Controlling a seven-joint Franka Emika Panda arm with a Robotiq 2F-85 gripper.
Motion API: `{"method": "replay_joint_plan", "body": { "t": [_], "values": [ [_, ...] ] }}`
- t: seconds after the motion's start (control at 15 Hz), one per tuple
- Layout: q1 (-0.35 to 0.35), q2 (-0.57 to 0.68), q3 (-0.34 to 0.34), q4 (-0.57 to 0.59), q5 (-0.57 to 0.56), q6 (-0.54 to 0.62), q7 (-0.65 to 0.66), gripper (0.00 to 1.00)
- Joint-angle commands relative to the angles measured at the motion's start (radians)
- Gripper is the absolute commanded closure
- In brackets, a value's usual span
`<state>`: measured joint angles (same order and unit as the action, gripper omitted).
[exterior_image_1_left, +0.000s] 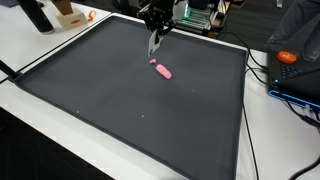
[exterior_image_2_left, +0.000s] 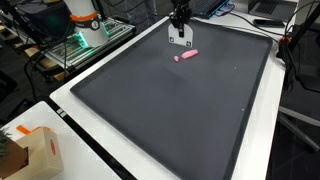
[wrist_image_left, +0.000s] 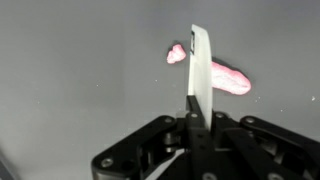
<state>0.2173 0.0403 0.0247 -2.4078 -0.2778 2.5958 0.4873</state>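
My gripper (wrist_image_left: 193, 116) is shut on a flat white blade-like tool (wrist_image_left: 200, 68) that sticks out past the fingertips. A pink elongated lump (wrist_image_left: 228, 78) lies on the black mat (wrist_image_left: 70, 90) just behind the tool. A small separate pink piece (wrist_image_left: 176, 54) shows on the tool's other side. In both exterior views the gripper (exterior_image_1_left: 155, 36) (exterior_image_2_left: 180, 24) hangs at the mat's far side. The white tool (exterior_image_1_left: 154, 47) (exterior_image_2_left: 180, 40) points down, just short of the pink lump (exterior_image_1_left: 162, 70) (exterior_image_2_left: 186, 56).
The black mat (exterior_image_1_left: 130, 120) covers most of a white table (exterior_image_2_left: 110, 160). A cardboard box (exterior_image_2_left: 40, 150) sits at one corner. Beyond the mat are a wire rack with green light (exterior_image_2_left: 82, 45), an orange object (exterior_image_1_left: 288, 57), cables and a dark bottle (exterior_image_1_left: 38, 15).
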Motion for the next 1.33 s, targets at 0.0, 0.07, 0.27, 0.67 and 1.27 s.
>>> {"method": "replay_joint_plan", "body": {
  "t": [0.0,0.07,0.27,0.67,1.27],
  "values": [
    [-0.031,-0.015,0.036,0.001,0.000,-0.014,0.005,0.96],
    [-0.033,-0.026,0.042,0.001,0.001,-0.022,0.008,0.96],
    [-0.035,-0.034,0.045,0.001,0.002,-0.030,0.009,0.96],
    [-0.034,-0.037,0.049,0.015,-0.009,-0.050,0.019,0.99],
    [0.011,0.099,0.135,0.336,-0.049,-0.422,0.116,0.99]
  ]
}}
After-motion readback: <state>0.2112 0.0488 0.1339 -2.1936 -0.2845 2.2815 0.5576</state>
